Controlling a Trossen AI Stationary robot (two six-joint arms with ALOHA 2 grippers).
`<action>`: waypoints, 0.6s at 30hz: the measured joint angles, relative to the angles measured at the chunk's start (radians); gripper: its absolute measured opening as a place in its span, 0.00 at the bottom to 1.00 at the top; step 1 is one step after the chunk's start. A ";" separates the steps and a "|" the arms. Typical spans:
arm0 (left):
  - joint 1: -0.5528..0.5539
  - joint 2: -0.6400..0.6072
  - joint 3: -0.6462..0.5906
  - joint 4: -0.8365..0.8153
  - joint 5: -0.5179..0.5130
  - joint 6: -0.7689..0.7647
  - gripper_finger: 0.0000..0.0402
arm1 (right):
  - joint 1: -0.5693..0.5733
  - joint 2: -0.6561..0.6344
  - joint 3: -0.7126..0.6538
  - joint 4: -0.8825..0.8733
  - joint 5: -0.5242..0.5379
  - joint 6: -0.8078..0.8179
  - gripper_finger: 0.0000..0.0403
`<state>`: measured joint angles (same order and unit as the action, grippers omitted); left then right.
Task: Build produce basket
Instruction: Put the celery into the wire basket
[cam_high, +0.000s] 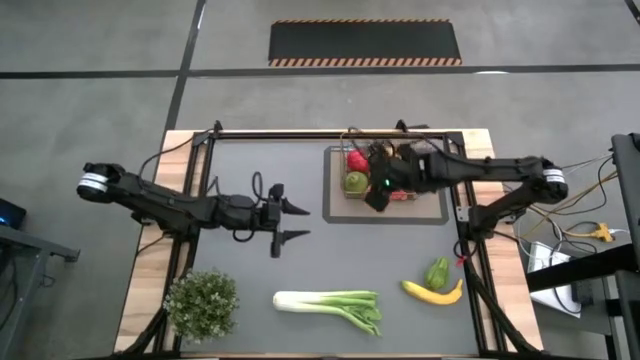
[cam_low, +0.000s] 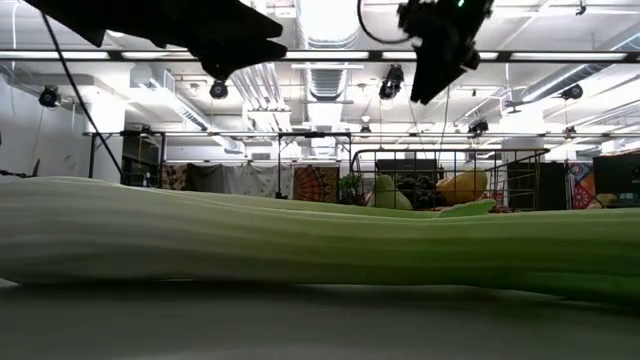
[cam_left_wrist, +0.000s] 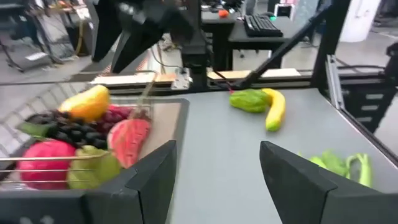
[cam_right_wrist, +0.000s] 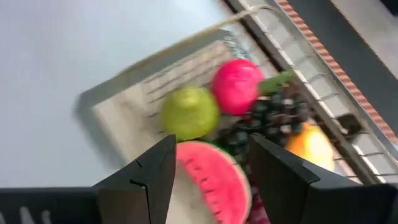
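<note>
The wire basket (cam_high: 340, 208) stands at the table's far right, holding a watermelon slice (cam_right_wrist: 211, 180), a lime (cam_right_wrist: 189, 112), a red apple (cam_right_wrist: 236, 86), grapes (cam_right_wrist: 261, 121) and a mango (cam_right_wrist: 311, 144). My right gripper (cam_right_wrist: 214, 168) hovers open above the basket, over the watermelon slice, with nothing between its fingers. My left gripper (cam_high: 295, 222) is open at mid-table, left of the basket, its fingers level and pointing toward the table's right edge. A leek (cam_high: 330, 305), a banana (cam_high: 432, 292) and a green pepper (cam_high: 437, 272) lie on the table near its front edge.
A bushy potted plant (cam_high: 202, 303) stands at the near left corner. In the low view the leek (cam_low: 300, 240) fills the foreground in front of the basket (cam_low: 440, 180). Bare tabletop lies between my left gripper and the leek.
</note>
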<state>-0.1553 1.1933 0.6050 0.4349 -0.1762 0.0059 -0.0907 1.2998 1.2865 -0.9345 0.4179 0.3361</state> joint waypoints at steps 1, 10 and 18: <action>-0.008 0.018 0.005 0.002 0.000 -0.002 0.53 | 0.032 -0.005 -0.005 0.007 0.000 0.005 0.46; -0.096 0.164 0.087 -0.033 -0.001 -0.030 0.53 | 0.282 -0.016 -0.096 0.187 0.001 0.003 0.46; -0.184 0.267 0.214 -0.243 -0.001 -0.090 0.53 | 0.401 -0.017 -0.191 0.307 0.022 0.004 0.46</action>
<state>-0.3393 1.4603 0.8189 0.1916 -0.1772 -0.0839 0.3106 1.2831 1.0953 -0.6274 0.4402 0.3401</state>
